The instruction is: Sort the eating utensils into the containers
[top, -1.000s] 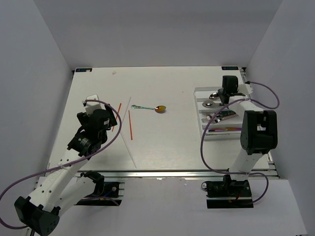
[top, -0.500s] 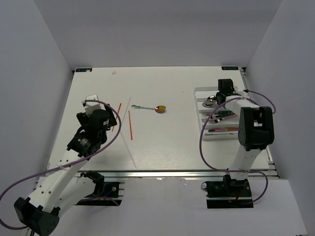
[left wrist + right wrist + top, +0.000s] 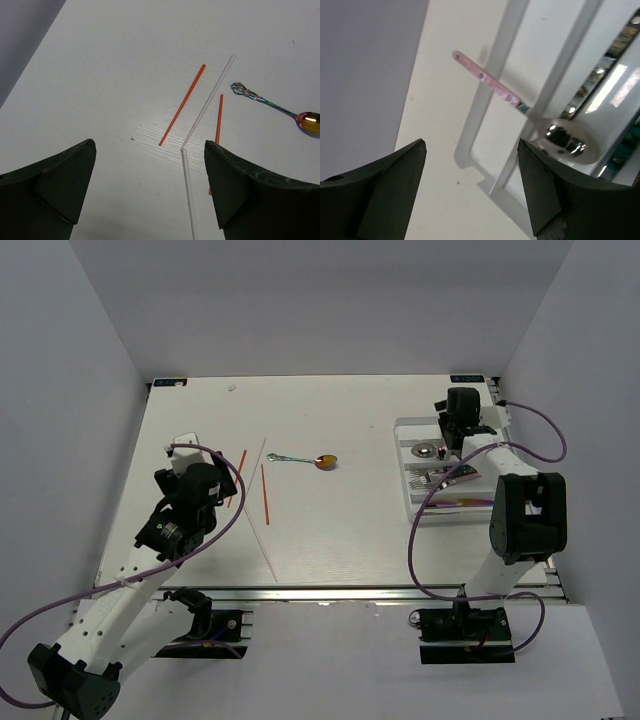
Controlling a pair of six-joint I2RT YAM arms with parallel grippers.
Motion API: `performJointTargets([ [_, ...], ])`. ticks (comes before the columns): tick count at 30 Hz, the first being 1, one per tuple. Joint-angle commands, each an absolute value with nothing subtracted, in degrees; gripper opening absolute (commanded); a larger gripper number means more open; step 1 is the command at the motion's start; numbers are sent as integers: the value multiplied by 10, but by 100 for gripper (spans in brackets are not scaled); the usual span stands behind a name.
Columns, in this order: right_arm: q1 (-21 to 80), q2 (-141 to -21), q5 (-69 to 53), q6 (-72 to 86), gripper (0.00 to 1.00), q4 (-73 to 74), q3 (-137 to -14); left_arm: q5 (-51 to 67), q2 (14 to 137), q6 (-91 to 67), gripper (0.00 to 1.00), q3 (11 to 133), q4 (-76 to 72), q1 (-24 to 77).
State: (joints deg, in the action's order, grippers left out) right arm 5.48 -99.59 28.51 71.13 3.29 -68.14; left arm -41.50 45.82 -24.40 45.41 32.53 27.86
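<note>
Right fingers [image 3: 380,190] are spread wide and hold nothing. The pink-handled spoon [image 3: 520,105] lies beyond and between them, bowl in the tray [image 3: 472,125], handle poking over its wall. Probably best to lift straight up clear of the handle, or nudge it fully in. Left fingers [image 3: 55,185] are open, with chopsticks [image 3: 182,105] just ahead between them. Worktop [image 3: 340,530] is white, flat and matte, boxed in by plain pale walls [image 3: 320,300].

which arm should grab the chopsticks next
Left: the left gripper hovers open right over the chopsticks, while the right gripper is open across the table, above the tray.
</note>
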Motion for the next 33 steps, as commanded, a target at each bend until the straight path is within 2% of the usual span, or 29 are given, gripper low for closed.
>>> performJointTargets([
  [1, 95, -959, 294, 616, 79, -11, -717, -422, 448, -242, 98, 453, 324, 276],
  [6, 145, -949, 337, 541, 84, -37, -722, -425, 449, -243, 98, 453, 326, 275],
  [11, 139, -972, 337, 499, 82, -63, -719, -425, 446, -243, 98, 451, 326, 276],
  [15, 130, -1026, 267, 350, 80, -93, -770, -424, 449, -243, 98, 452, 326, 275],
  [20, 98, -1164, 146, 177, 80, 57, -981, -421, 446, -243, 98, 450, 325, 276],
  [22, 95, -1180, 132, 109, 80, 75, -1006, -420, 448, -243, 98, 451, 323, 276],
  [28, 70, -1207, 109, 47, 80, 150, -1057, -416, 461, -241, 98, 452, 323, 276],
  [33, 47, -1238, 43, 9, 73, 177, -1080, -415, 461, -240, 98, 450, 321, 276],
])
